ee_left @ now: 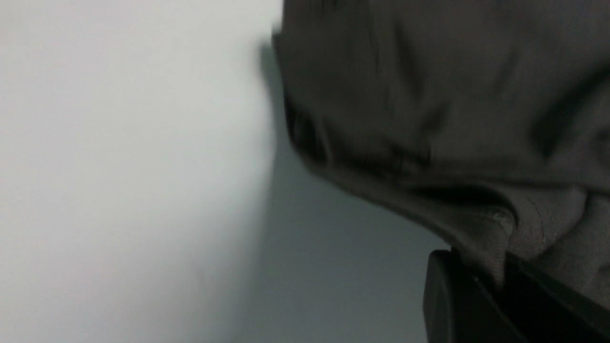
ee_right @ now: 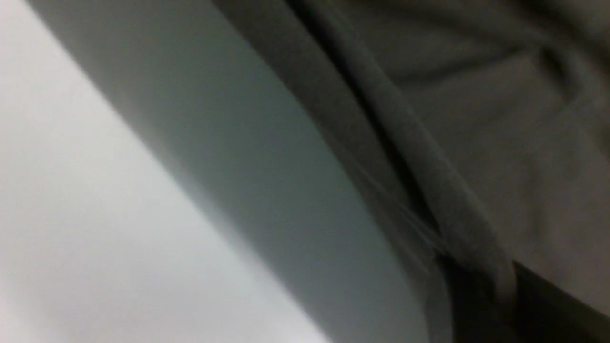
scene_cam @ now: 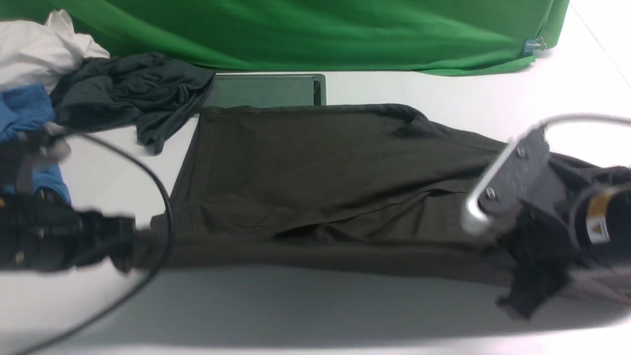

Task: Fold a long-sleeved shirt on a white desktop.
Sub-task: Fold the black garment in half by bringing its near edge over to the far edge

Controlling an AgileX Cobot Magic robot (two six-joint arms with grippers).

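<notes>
The long-sleeved shirt [scene_cam: 315, 177], very dark brown-black, lies spread sideways across the white desktop [scene_cam: 296, 310]. Its near edge is raised off the table and casts a grey shadow underneath. My left gripper [scene_cam: 129, 246] is shut on the near left corner; in the left wrist view the shirt [ee_left: 429, 95] runs down into that gripper [ee_left: 495, 276]. My right gripper [scene_cam: 530, 291] is shut on the near edge, right of the middle. In the right wrist view a folded hem of the shirt [ee_right: 500, 119] is pinched in that gripper [ee_right: 505, 295]. No logo or neck tag shows.
A charcoal-grey garment [scene_cam: 133, 93], a blue garment [scene_cam: 24, 113] and a white cloth [scene_cam: 39, 49] are heaped at the far left. The grey cable slot [scene_cam: 266, 91] sits behind the shirt, before the green backdrop [scene_cam: 315, 34]. A black cable [scene_cam: 165, 197] loops by my left arm.
</notes>
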